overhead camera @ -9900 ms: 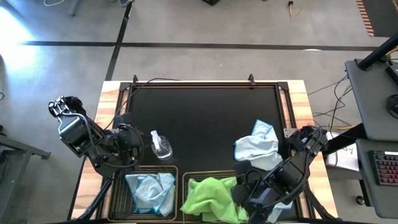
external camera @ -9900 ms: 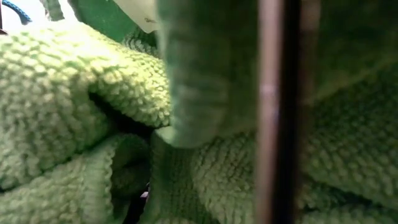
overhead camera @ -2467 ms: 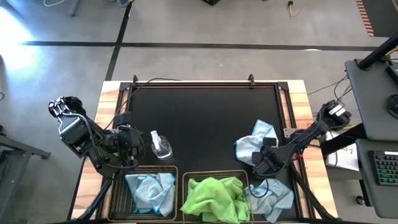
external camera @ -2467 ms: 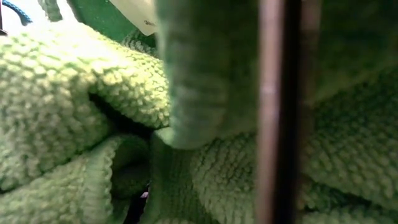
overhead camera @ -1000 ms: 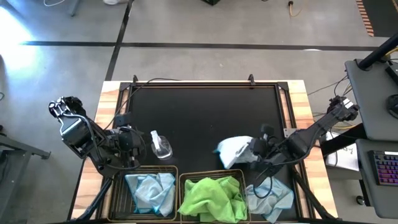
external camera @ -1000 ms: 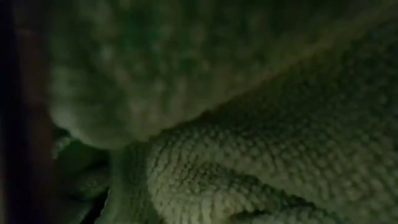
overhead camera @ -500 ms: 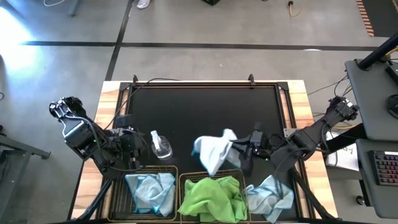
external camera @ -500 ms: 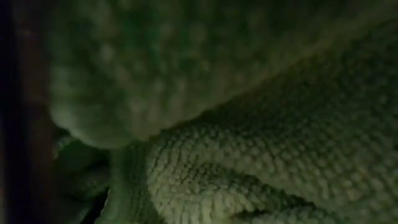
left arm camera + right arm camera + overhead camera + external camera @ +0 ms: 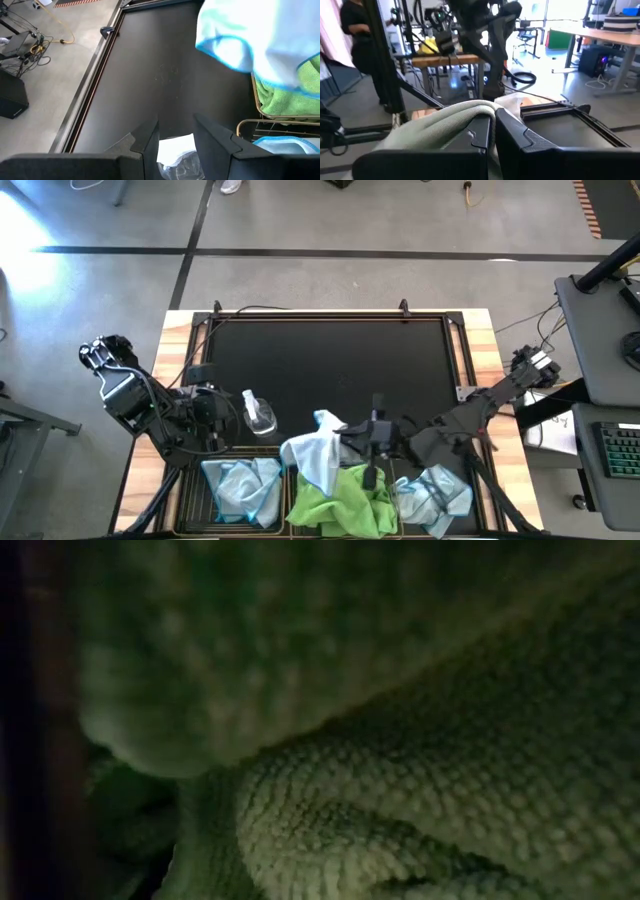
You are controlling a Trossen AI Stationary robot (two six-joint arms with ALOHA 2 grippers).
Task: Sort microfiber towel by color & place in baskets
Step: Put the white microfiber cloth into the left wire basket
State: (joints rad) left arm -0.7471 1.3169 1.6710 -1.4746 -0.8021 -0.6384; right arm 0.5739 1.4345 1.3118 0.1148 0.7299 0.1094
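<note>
Moved left: right gripper [image 9: 345,442], jaws pinching blue towel [image 9: 312,455] over baskets [image 9: 289,478]; left gripper [image 9: 175,142] jaws spread; label unreadable.

overhead: we see even light, with a bright white glare patch on the grey concrete floor [image 9: 30,255] at the upper left.
table-level: dim and blurred; we make out only lime green nubby cloth [image 9: 400,790] pressed against the lens.
right wrist: bright windows behind; the pale draped cloth [image 9: 440,122] nearest us is soft.
</note>
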